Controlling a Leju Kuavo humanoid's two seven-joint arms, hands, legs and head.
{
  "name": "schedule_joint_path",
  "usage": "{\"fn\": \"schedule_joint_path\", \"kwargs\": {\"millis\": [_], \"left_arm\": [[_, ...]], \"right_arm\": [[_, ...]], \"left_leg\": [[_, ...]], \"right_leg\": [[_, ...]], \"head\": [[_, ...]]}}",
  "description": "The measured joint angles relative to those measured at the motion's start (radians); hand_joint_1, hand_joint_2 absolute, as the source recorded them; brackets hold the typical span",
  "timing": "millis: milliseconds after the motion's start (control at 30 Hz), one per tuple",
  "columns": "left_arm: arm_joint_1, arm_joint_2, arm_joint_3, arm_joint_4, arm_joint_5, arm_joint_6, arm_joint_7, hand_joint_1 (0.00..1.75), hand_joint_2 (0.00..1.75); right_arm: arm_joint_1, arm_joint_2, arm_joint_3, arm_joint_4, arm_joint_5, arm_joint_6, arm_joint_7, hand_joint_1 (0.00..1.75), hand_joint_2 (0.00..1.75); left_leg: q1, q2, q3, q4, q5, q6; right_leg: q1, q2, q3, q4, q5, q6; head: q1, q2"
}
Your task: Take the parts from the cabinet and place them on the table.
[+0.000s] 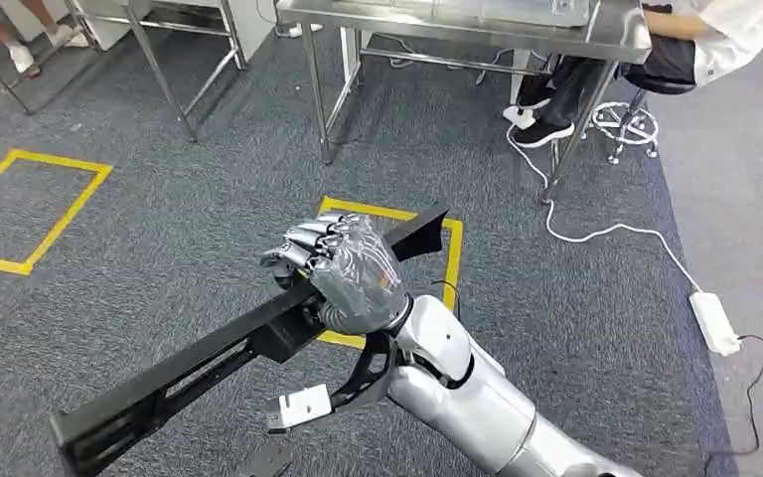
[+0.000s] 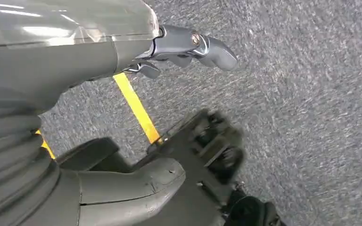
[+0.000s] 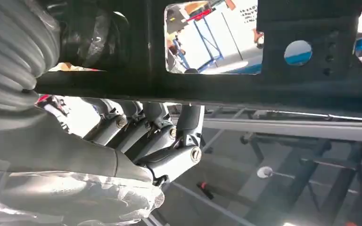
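A long black part [image 1: 189,373], a flat bar with cut-outs, slants from low on the left up to the middle of the head view. My right hand [image 1: 343,273] grips it near its middle, fingers wrapped over its top edge. The right wrist view shows the same fingers [image 3: 169,136] curled around the black part [image 3: 264,89], which has a rectangular window and a round hole. My left hand [image 2: 75,61] hangs over the grey carpet, its fingers [image 2: 212,49] and thumb [image 2: 132,183] apart, holding nothing. A steel table [image 1: 457,25] stands ahead at the back.
Yellow tape squares [image 1: 30,209] mark the grey carpet. A white power strip [image 1: 715,323] with its cable lies on the floor at the right. A person [image 1: 695,45] sits on a stool by the steel table's right end. Another metal frame [image 1: 179,60] stands back left.
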Motion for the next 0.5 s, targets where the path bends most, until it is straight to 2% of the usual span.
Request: {"fn": "schedule_joint_path", "kwargs": {"millis": [33,67,100,133,167,200,233,267,300,333,367,400,433,467,500], "left_arm": [[0.001,0.0,0.0,0.0,0.0,0.0,0.0,0.0,1.75],[0.0,0.0,0.0,0.0,0.0,0.0,0.0,0.0,1.75],[0.001,0.001,0.0,0.0,0.0,0.0,-0.001,0.0,1.75],[-0.001,0.001,0.0,0.0,-0.001,-0.003,-0.001,0.0,1.75],[-0.003,0.001,0.0,0.0,-0.001,-0.003,-0.002,0.0,1.75],[-0.001,0.001,0.0,0.0,-0.002,-0.005,-0.002,0.0,1.75],[0.001,0.002,0.0,0.0,-0.002,-0.005,-0.003,0.0,1.75],[0.0,0.001,0.0,0.0,-0.004,-0.005,-0.003,0.0,1.75],[0.001,0.001,0.0,0.0,-0.005,-0.005,-0.006,0.0,1.75],[-0.002,0.001,0.0,0.0,-0.005,-0.005,-0.006,0.0,1.75],[-0.005,0.001,0.0,0.0,-0.005,-0.005,-0.008,0.0,1.75],[-0.006,0.0,0.0,0.0,-0.005,-0.005,-0.009,0.0,1.75],[-0.005,0.0,0.0,0.0,-0.005,-0.005,-0.01,0.0,1.75],[-0.004,0.0,0.0,0.0,-0.005,-0.005,-0.01,0.0,1.75],[-0.004,0.0,-0.001,0.0,-0.005,-0.005,-0.011,0.0,1.75]], "right_arm": [[0.0,0.0,0.001,0.0,0.0,0.0,0.0,1.75,1.75],[-0.001,0.0,0.003,0.0,0.0,0.0,0.0,1.75,1.75],[-0.001,0.0,0.005,0.0,0.0,0.0,0.0,1.75,1.75],[-0.003,0.0,0.005,0.001,0.0,0.0,0.0,1.75,1.75],[-0.001,0.001,0.007,0.001,0.001,0.002,0.0,1.75,1.75],[0.0,0.001,0.008,0.001,0.002,0.002,0.0,1.75,1.75],[0.001,0.001,0.008,0.001,0.002,0.002,0.0,1.75,1.75],[0.0,0.001,0.008,-0.001,0.004,0.001,0.002,1.75,1.75],[0.001,0.001,0.008,-0.002,0.005,0.0,0.004,1.75,1.75],[-0.003,0.001,0.008,-0.003,0.007,-0.001,0.005,1.75,1.75],[-0.004,0.001,0.008,-0.003,0.012,-0.003,0.005,1.75,1.75],[-0.001,0.0,0.009,-0.003,0.018,-0.004,0.005,1.75,1.75],[0.001,-0.001,0.009,-0.003,0.025,-0.004,0.006,1.75,1.75],[0.002,-0.002,0.009,-0.003,0.031,-0.004,0.008,1.75,1.75],[0.002,-0.002,0.009,-0.003,0.035,-0.005,0.01,1.75,1.75]], "left_leg": [[-0.001,-0.001,0.03,-0.072,0.05,0.003],[-0.002,-0.002,0.074,-0.168,0.106,0.008],[-0.004,-0.007,0.103,-0.235,0.123,0.017],[-0.01,-0.009,0.121,-0.253,0.108,0.021],[-0.011,-0.009,0.122,-0.258,0.099,0.028],[-0.014,-0.009,0.124,-0.268,0.097,0.031],[-0.011,-0.008,0.13,-0.275,0.093,0.039],[-0.005,-0.011,0.15,-0.284,0.092,0.043],[-0.004,-0.01,0.167,-0.294,0.087,0.049],[-0.002,-0.009,0.182,-0.298,0.079,0.057],[-0.002,-0.008,0.194,-0.298,0.07,0.059],[-0.002,-0.008,0.206,-0.298,0.059,0.059],[-0.001,-0.008,0.218,-0.298,0.048,0.058],[0.0,-0.008,0.232,-0.298,0.036,0.056],[0.002,-0.009,0.25,-0.298,0.022,0.052]], "right_leg": [[0.001,0.003,0.01,0.001,-0.007,0.001],[0.001,0.004,0.023,0.002,-0.016,0.004],[0.0,0.004,0.029,0.002,-0.026,0.006],[0.006,0.006,0.028,0.005,-0.03,0.013],[0.002,0.008,0.027,0.0,-0.031,0.018],[0.002,0.008,0.033,-0.004,-0.03,0.022],[0.002,0.006,0.036,0.001,-0.025,0.027],[0.005,0.007,0.038,0.013,-0.024,0.029],[0.002,0.002,0.02,0.049,-0.018,0.035],[0.001,-0.002,-0.014,0.106,-0.019,0.041],[-0.004,-0.002,-0.065,0.179,-0.032,0.048],[-0.01,-0.003,-0.119,0.245,-0.057,0.054],[-0.015,-0.004,-0.165,0.288,-0.083,0.058],[-0.02,-0.006,-0.197,0.301,-0.098,0.061],[-0.023,-0.009,-0.21,0.279,-0.094,0.063]], "head": [[0.0,0.0],[0.0,0.0],[0.0,0.0],[0.0,0.0],[0.0,0.0],[0.0,0.0],[0.0,0.0],[-0.001,0.0],[0.002,0.0],[0.002,0.0],[0.001,0.0],[0.001,0.0],[0.002,0.0],[0.001,0.0],[0.002,0.0]]}}
